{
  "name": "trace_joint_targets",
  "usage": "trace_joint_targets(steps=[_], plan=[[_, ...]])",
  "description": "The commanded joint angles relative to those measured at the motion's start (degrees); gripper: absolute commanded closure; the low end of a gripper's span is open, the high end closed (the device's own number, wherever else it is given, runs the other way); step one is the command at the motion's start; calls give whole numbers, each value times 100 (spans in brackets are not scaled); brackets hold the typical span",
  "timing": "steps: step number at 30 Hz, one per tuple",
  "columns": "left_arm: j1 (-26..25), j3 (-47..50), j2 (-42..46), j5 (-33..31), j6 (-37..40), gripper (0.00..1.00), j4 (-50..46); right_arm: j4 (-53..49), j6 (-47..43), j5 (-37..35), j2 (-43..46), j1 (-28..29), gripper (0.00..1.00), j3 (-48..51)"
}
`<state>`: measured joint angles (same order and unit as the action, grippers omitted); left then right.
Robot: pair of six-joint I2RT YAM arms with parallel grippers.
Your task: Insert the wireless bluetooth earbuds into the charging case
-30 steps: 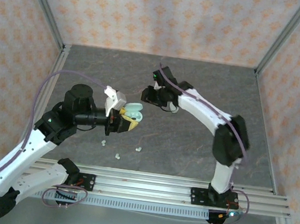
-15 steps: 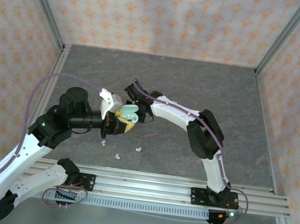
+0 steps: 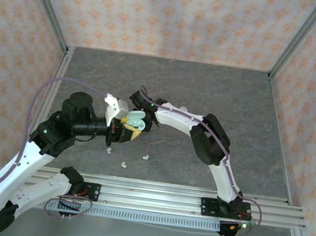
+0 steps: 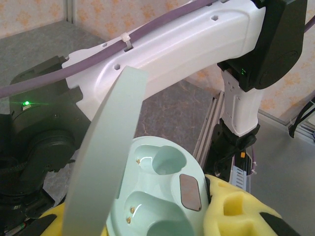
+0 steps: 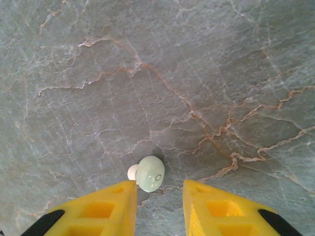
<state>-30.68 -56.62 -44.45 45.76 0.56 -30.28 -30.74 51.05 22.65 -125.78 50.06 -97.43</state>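
While the left gripper [image 3: 126,127] clamps shut: charging case [image 4: 162,196] held, lid up, wells empty
Right gripper [image 5: 159,185]: jaws apart astride one earbud [image 5: 150,173] on table [image 5: 221,59] (not pinched)
Nearby: three loose earbuds [image 3: 124,163]; right arm [image 4: 187,44] close behind lid

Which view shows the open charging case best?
Left wrist: the charging case is close up, lid raised, both wells empty. In the top external view it is a small pale shape at the left gripper.
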Motion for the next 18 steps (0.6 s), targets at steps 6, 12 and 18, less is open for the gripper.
trace_joint_targets(steps=[6,12,18], plan=[[38,-7,85,-67,177,100,-4,112,173,-63,-206,65,69,-238],[41,-7,61,-67,190,100,-14,47,143,-40,-328,82,70,-408],[42,-24,68,-80,234,100,-77,77,193,29,-412,117,71,-478]])
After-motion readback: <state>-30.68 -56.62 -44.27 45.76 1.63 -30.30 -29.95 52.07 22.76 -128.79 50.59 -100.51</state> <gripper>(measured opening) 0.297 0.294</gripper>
